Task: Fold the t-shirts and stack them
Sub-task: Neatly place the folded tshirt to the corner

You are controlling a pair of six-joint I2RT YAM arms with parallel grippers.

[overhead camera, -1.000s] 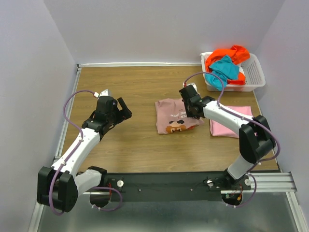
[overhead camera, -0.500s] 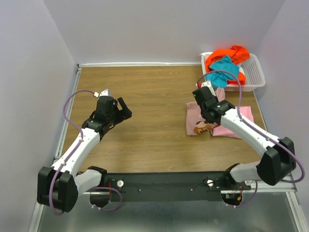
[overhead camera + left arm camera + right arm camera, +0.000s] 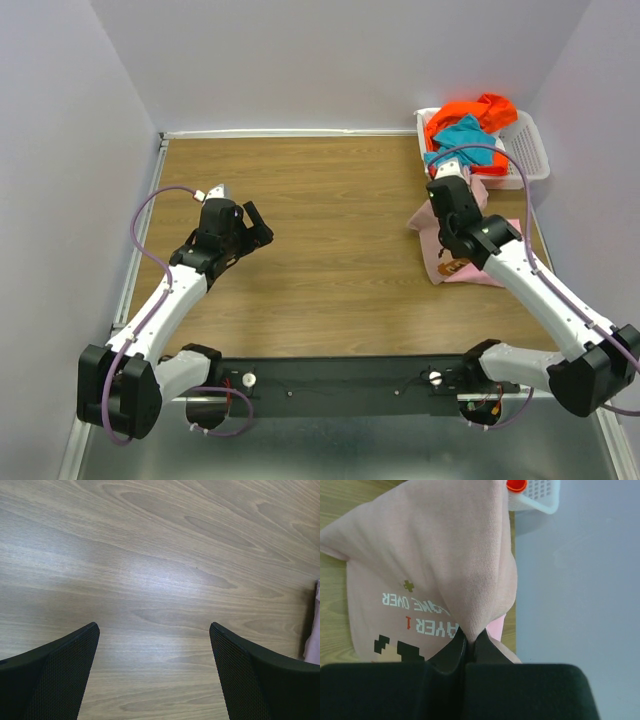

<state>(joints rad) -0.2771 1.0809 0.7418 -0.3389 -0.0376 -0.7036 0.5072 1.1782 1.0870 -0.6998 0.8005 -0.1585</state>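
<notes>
My right gripper point(image 3: 450, 215) is shut on the folded dusty rose-mauve t-shirt point(image 3: 434, 240) with a pixel print and holds it over the brighter light pink folded t-shirt point(image 3: 490, 268) at the right of the table. In the right wrist view the fingers pinch a fold of the mauve shirt point(image 3: 440, 565), and a sliver of the pink shirt point(image 3: 496, 630) shows under it. The orange t-shirt point(image 3: 470, 110) and the teal t-shirt point(image 3: 462, 138) lie in the white basket point(image 3: 525, 160). My left gripper point(image 3: 258, 228) is open and empty over bare wood on the left, as its wrist view point(image 3: 152, 630) shows.
The white slotted basket stands at the back right corner, close to the right arm. Grey walls close in the table on the left, back and right. A black rail runs along the near edge.
My right gripper has carried the mauve shirt from the table's middle to the right, over the pink shirt. The left arm has not moved.
</notes>
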